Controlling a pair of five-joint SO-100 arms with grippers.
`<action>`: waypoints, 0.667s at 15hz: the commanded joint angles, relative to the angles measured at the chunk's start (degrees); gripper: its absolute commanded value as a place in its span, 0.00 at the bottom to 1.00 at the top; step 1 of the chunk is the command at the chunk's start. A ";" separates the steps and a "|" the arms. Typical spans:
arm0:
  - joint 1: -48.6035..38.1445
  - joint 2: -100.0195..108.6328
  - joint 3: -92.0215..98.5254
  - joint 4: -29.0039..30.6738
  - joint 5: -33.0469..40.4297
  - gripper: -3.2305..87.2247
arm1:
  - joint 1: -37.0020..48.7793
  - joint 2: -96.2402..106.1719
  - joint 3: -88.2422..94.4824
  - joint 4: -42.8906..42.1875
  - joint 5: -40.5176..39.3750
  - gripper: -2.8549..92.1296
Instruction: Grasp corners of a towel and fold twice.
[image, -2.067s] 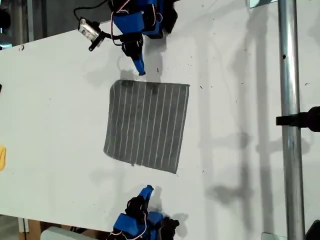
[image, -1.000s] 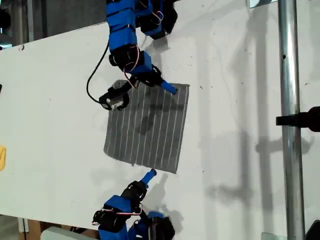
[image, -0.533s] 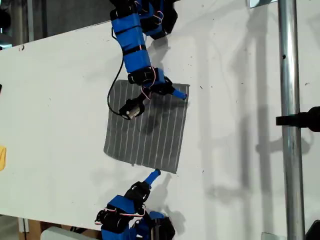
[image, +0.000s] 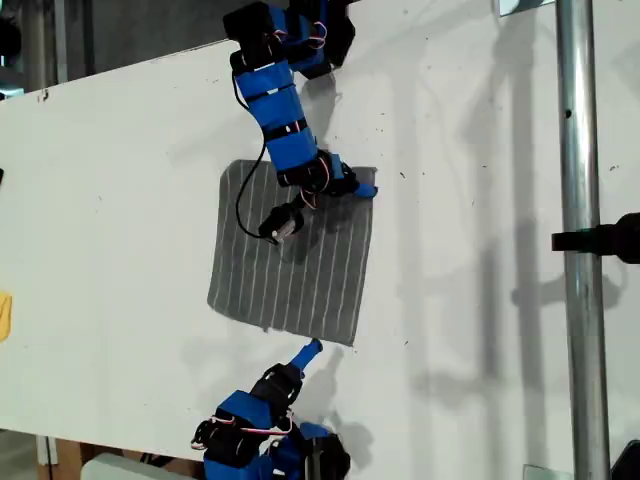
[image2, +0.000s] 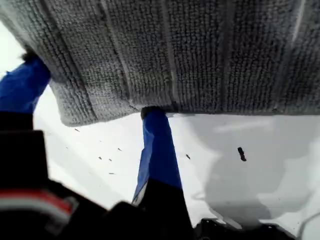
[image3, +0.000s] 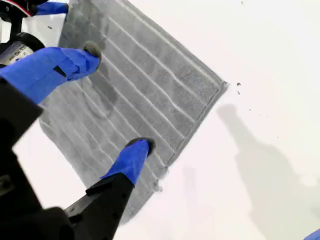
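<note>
Counting what's showing up here: one grey striped towel (image: 292, 255) is lying on one white table (image: 110, 200), with all four of its corners showing. Two blue arms are sharing the scene, so two grippers: my first gripper (image: 366, 190) and my second gripper (image: 312, 348). One metal pole (image: 581, 250) is standing at the exterior view's right.

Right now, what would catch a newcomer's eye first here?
The grey striped towel lies flat on the white table. In the exterior view, my second gripper reaches over it, open at its upper right corner, while my first gripper, open, noses the lower edge near the lower right corner.
</note>
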 joint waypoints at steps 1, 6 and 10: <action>0.70 1.23 -0.62 0.53 -0.53 0.35 | 0.88 -0.26 -1.32 0.44 1.58 0.10; 0.26 -2.20 -2.37 0.53 -1.32 0.35 | 0.35 0.09 -2.81 0.88 1.85 0.03; 0.79 -13.89 -8.35 -0.44 -0.26 0.37 | 0.44 0.18 -4.75 2.55 1.23 0.03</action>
